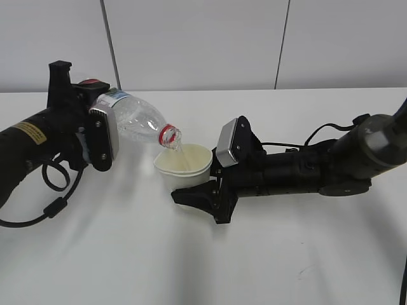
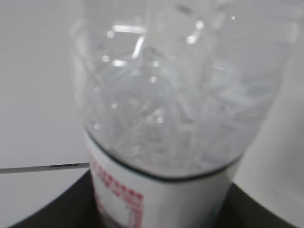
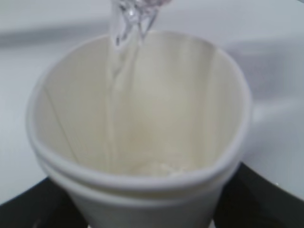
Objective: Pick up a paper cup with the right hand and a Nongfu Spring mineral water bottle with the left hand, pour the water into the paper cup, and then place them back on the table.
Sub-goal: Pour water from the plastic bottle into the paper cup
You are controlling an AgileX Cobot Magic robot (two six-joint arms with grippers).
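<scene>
My left gripper [image 1: 95, 124] is shut on the clear Nongfu Spring bottle [image 1: 137, 121], held tilted with its red neck ring [image 1: 170, 135] over the paper cup [image 1: 183, 166]. A thin stream of water runs from the mouth into the cup. My right gripper [image 1: 205, 187] is shut on the white cup and holds it just above the table [image 1: 203, 254]. In the left wrist view the bottle [image 2: 171, 95] fills the frame, its label [image 2: 156, 199] between the jaws. In the right wrist view the cup [image 3: 137, 118] is close up, its rim squeezed, with water streaming down its cream inside.
A black cable loop [image 1: 57, 175] hangs under my left arm. My right arm [image 1: 318, 165] lies low across the right half of the table. A white panelled wall [image 1: 203, 44] stands behind the table's far edge.
</scene>
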